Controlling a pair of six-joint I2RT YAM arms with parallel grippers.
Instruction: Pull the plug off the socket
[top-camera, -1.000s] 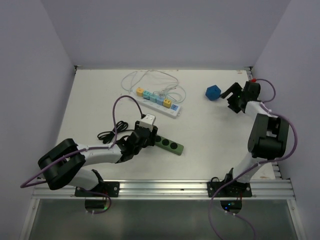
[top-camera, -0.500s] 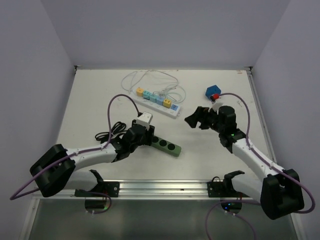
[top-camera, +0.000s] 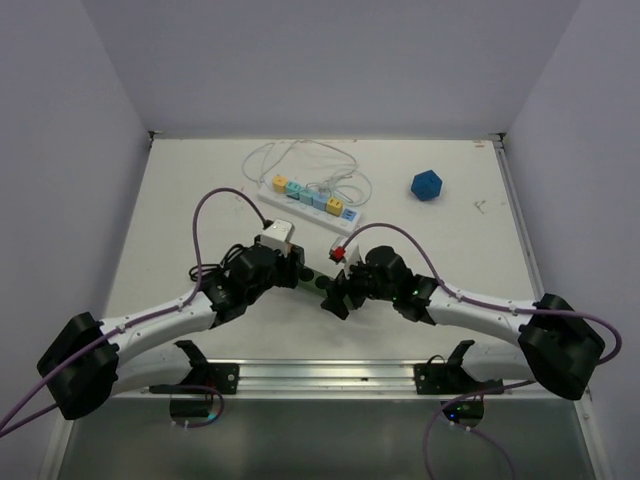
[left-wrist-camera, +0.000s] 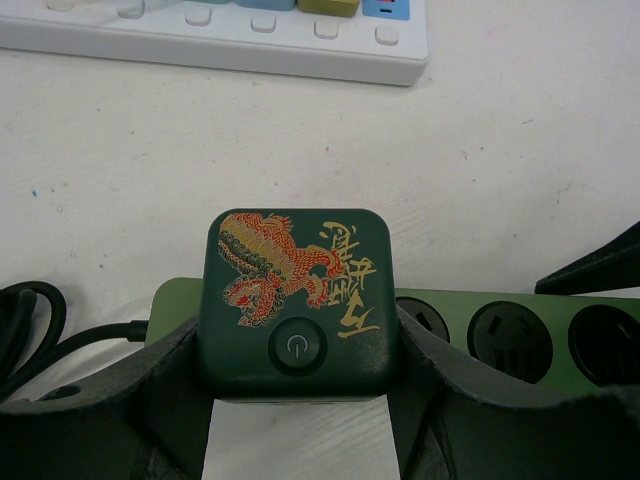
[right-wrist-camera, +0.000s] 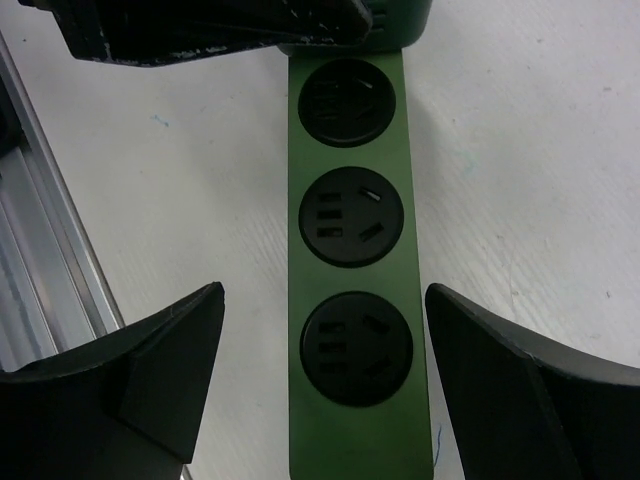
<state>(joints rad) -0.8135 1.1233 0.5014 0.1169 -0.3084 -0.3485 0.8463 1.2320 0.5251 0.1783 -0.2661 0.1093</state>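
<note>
While the left gripper (left-wrist-camera: 300, 352) stays clamped on the dark green plug (left-wrist-camera: 297, 290), which sits in the end socket of the green power strip (left-wrist-camera: 520, 345) toward the near edge of the table (top-camera: 190, 190), the right gripper (right-wrist-camera: 322, 310) has swung in from beside the blue block (top-camera: 426, 185) at the far right. Its jaws now stand apart, straddling the strip's other end.

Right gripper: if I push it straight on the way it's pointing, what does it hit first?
Most likely the long green plastic power strip, near its free end: the open right gripper straddles it, fingers heading for the white table either side. Depth is unclear.
</note>
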